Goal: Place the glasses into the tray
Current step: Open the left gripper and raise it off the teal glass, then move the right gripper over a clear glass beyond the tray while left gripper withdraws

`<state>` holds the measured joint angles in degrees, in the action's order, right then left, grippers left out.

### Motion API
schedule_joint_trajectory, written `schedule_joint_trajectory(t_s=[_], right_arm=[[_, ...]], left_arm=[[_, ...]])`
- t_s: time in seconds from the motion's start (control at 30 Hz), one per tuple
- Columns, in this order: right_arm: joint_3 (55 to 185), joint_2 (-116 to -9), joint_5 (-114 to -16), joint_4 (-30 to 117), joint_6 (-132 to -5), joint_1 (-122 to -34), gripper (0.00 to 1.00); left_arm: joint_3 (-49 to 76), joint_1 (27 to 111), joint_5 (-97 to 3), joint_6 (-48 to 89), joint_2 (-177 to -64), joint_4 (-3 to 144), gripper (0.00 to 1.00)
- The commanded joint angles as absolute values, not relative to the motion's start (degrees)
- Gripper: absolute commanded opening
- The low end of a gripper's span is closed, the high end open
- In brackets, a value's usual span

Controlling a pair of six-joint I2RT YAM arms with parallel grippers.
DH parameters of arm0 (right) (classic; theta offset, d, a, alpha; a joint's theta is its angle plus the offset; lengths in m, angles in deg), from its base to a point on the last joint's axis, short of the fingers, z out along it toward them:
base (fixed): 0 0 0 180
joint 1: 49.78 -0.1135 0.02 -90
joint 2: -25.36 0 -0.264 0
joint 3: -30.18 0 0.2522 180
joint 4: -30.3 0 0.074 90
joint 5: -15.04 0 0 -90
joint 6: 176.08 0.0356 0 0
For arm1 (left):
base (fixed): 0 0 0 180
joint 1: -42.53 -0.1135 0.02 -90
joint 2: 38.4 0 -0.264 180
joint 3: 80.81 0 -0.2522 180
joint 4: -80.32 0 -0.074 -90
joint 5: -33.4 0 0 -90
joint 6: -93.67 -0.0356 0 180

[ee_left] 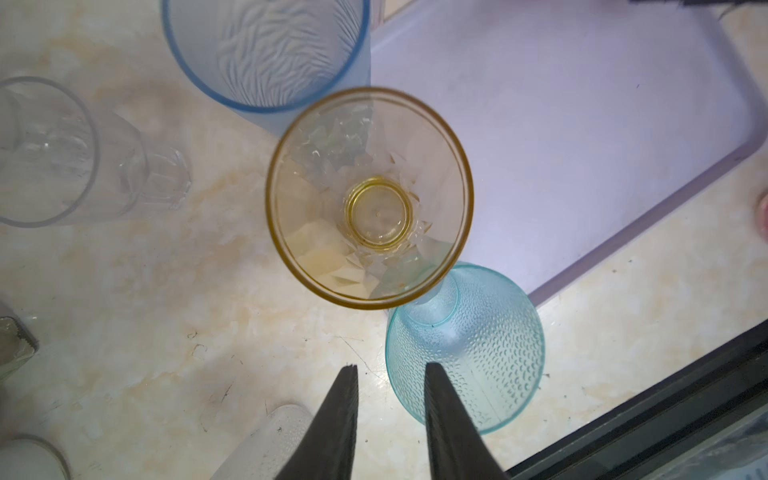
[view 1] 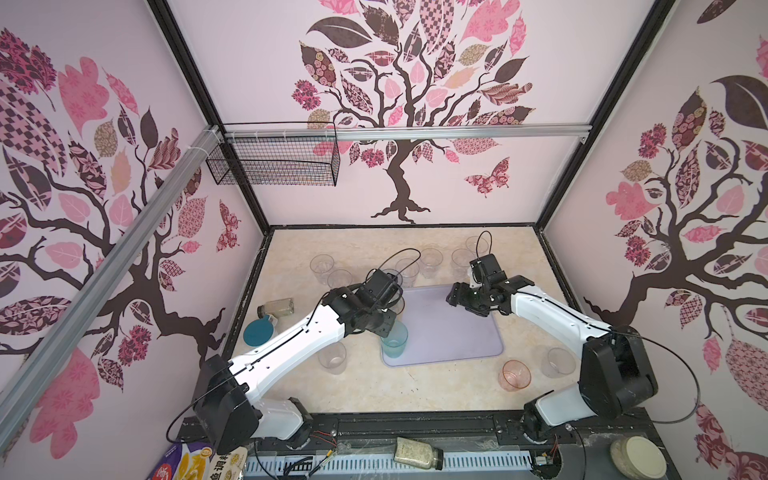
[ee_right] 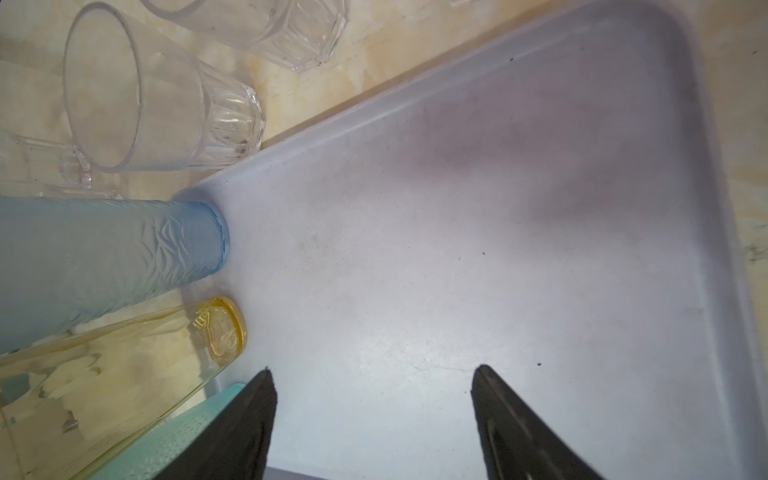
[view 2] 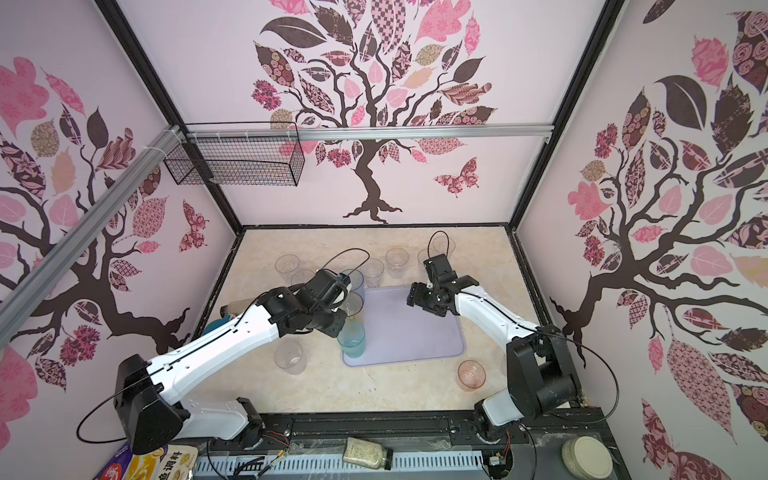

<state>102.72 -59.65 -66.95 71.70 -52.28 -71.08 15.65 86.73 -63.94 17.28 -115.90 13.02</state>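
Hovering my left gripper (ee_left: 391,365), parted and empty, near the amber glass (ee_left: 370,199) at the tray's (ee_left: 582,145) edge (keeps middle free, I judge); right gripper (ee_right: 374,369) spread, empty, above tray.

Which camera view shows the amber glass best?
The left wrist view: it looks down into the amber glass, rim and base clear. The right wrist view shows its side and base; in both top views the left arm hides most of it.
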Motion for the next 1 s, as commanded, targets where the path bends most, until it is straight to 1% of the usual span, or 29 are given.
schedule_joint_trajectory(t_s=[0.0,0.17,0.27,0.33,0.47,0.6,0.67,0.77,0.9,0.97], right_arm=[[107.28,-60.16,-72.14,73.44,-55.19,-71.15,0.77],[111.87,-62.50,-72.40,75.24,-55.90,-71.14,0.77],[113.41,-63.30,-72.24,75.12,-55.50,-71.14,0.77],[114.44,-64.21,-72.23,75.17,-55.50,-71.14,0.77],[117.78,-67.04,-72.67,75.93,-55.79,-71.14,0.78],[121.23,-69.38,-72.32,75.54,-55.03,-70.84,0.79],[123.29,-70.57,-72.46,75.59,-54.37,-70.16,0.79],[125.83,-71.99,-72.83,75.28,-52.68,-68.22,0.79],[127.30,-73.39,-77.59,74.19,-50.12,-65.35,0.79],[127.08,-74.27,-78.45,72.47,-49.47,-63.81,0.75]], left_arm=[[11.00,83.28,-65.13,13.29,-113.70,12.72,0.37],[10.01,74.02,-66.84,12.07,-112.63,17.91,0.47],[10.90,66.79,-67.32,15.08,-112.00,22.33,0.54],[12.90,62.58,-67.90,17.93,-111.71,26.29,0.56],[17.38,57.46,-69.54,24.93,-112.86,32.13,0.61],[21.18,55.97,-67.95,30.14,-113.61,36.40,0.64],[22.43,56.04,-67.94,30.85,-114.11,38.23,0.68],[23.23,56.03,-68.75,30.13,-114.79,39.22,0.70],[25.72,56.30,-68.84,28.95,-114.97,42.68,0.74],[26.63,56.97,-68.74,27.80,-115.26,43.88,0.74]])
